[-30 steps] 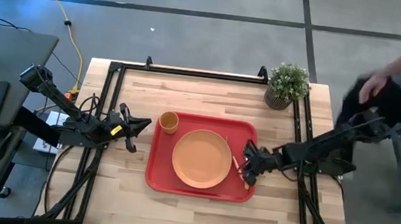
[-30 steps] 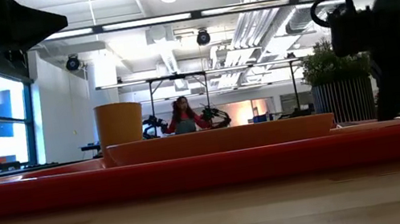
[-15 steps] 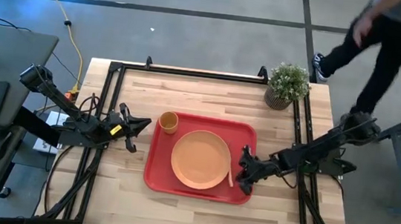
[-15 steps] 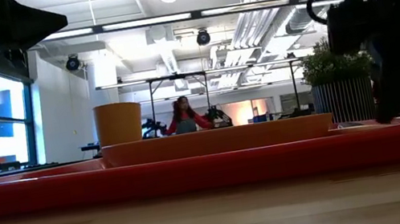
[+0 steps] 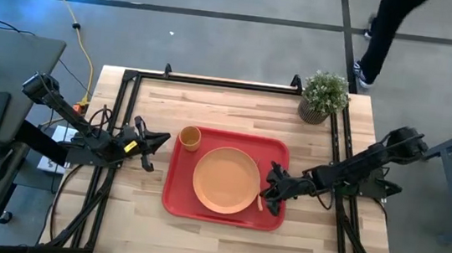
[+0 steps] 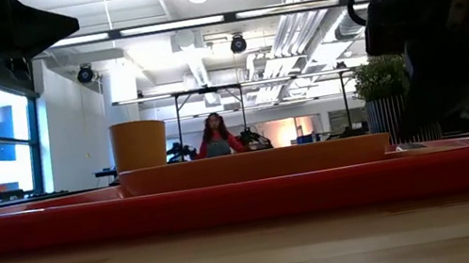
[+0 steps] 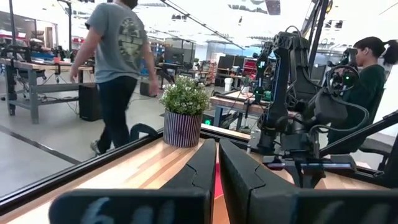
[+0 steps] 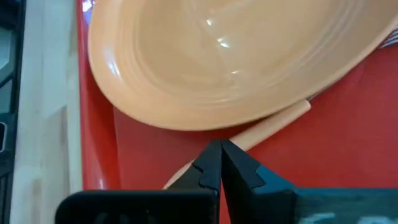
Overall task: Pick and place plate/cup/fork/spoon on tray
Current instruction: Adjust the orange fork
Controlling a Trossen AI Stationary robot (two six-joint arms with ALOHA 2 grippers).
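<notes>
The red tray point(image 5: 176, 197) lies on the middle of the table. On it stand the orange plate point(image 5: 226, 179) and, at the far left corner, the cup point(image 5: 190, 138). A slim orange utensil handle point(image 8: 273, 121) lies flat on the tray against the plate's right rim. Its tines show past the plate's rim, so it is a fork. My right gripper point(image 5: 268, 196) is shut and low over this handle. My left gripper point(image 5: 157, 140) is shut and empty, just left of the tray. No second utensil shows plainly. My right gripper comes slanting down from the table's right side. Its shut fingertips point(image 8: 211, 163) stand over the middle of the handle, which passes under them across the fingers. The handle lies flat on the tray beside the plate's rim point(image 8: 186, 124). I cannot tell whether the tips touch it.
A potted plant point(image 5: 323, 96) stands at the table's far right corner. Black frame rails point(image 5: 214, 81) run along the table's edges. A person walks past beyond the far right corner point(image 5: 387, 34), and another sits behind the table point(image 6: 214, 135).
My right gripper has gone toward the table's left, closer to the plate, staying low over the tray. The utensil has slid with it toward the plate's rim. The person behind the right arm has walked away toward the far side.
</notes>
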